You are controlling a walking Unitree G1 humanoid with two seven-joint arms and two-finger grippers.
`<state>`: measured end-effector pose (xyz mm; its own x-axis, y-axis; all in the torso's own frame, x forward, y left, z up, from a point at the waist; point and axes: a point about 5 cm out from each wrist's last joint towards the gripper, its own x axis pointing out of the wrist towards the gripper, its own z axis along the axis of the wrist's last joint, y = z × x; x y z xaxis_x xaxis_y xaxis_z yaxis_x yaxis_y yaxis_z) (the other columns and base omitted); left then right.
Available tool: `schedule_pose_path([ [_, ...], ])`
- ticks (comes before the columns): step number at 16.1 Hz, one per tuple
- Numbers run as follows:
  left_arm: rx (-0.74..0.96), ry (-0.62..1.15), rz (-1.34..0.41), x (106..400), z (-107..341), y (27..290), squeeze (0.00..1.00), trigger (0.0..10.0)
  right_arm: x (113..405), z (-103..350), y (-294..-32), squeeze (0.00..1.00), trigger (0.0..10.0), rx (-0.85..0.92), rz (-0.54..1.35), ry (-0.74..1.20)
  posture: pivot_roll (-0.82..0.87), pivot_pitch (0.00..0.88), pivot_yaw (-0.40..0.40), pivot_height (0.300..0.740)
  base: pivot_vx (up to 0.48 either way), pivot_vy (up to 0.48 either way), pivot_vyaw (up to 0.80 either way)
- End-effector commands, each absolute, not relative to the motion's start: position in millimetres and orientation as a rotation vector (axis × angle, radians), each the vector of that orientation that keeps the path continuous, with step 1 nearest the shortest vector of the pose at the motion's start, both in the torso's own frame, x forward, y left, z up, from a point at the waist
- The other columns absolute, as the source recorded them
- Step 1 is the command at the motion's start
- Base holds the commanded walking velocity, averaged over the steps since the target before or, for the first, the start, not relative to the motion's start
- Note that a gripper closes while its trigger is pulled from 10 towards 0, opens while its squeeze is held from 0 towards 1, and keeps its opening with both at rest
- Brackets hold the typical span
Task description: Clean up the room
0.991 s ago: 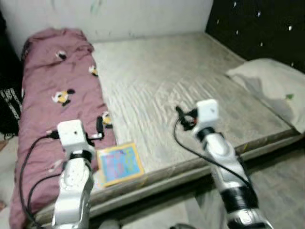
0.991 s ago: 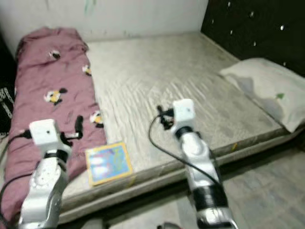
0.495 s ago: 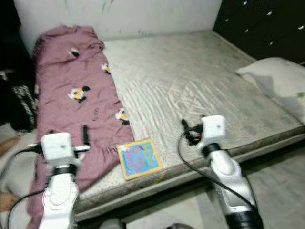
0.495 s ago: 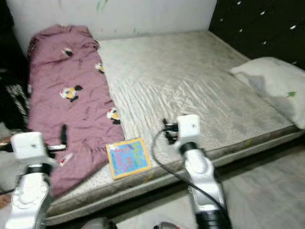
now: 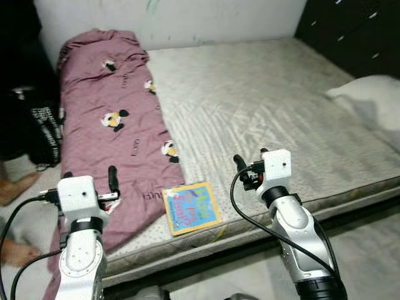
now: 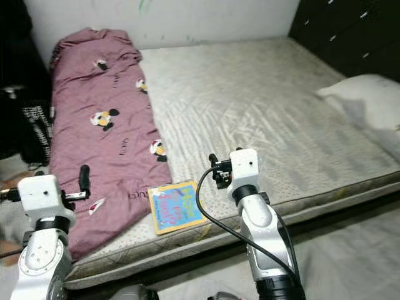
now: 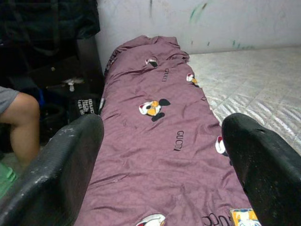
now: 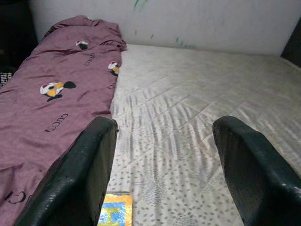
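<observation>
Lying flat near the front edge of the bare mattress (image 5: 262, 106) is a colourful picture book (image 5: 192, 207), just beside the lower end of a maroon blanket (image 5: 112, 137) that runs along the bed's left side. A pale pillow (image 5: 369, 103) rests at the right edge. The right gripper (image 8: 164, 174) hovers over the mattress right of the book, fingers spread wide and holding nothing. The left gripper (image 7: 162, 174) hangs above the blanket's near end, equally wide and empty. A person's bare leg (image 7: 21, 122) shows at the left, beside the bed.

Home bedroom, low mattress (image 5: 262, 106), purple blanket (image 5: 109, 131), pillow (image 5: 369, 103), picture book (image 5: 192, 207)
</observation>
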<state>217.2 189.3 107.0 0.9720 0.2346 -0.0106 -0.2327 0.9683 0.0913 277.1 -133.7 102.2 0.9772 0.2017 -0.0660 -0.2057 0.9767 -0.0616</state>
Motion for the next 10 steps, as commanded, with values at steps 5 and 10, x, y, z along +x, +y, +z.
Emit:
schedule_pose_path([
  [5,0.099,0.002,0.133,240.7,110.8,173.2,0.0,10.0,273.8,104.9,-134.2,0.0,10.0,-0.08,0.191,0.038,-0.09,0.0,0.059,0.74,0.0,0.0,0.0],
  [10,0.057,0.013,0.146,237.8,110.2,175.1,0.0,10.0,277.6,105.5,-131.2,0.0,10.0,-0.092,0.224,0.036,-0.06,0.0,0.02,0.74,0.0,0.0,0.26],
])
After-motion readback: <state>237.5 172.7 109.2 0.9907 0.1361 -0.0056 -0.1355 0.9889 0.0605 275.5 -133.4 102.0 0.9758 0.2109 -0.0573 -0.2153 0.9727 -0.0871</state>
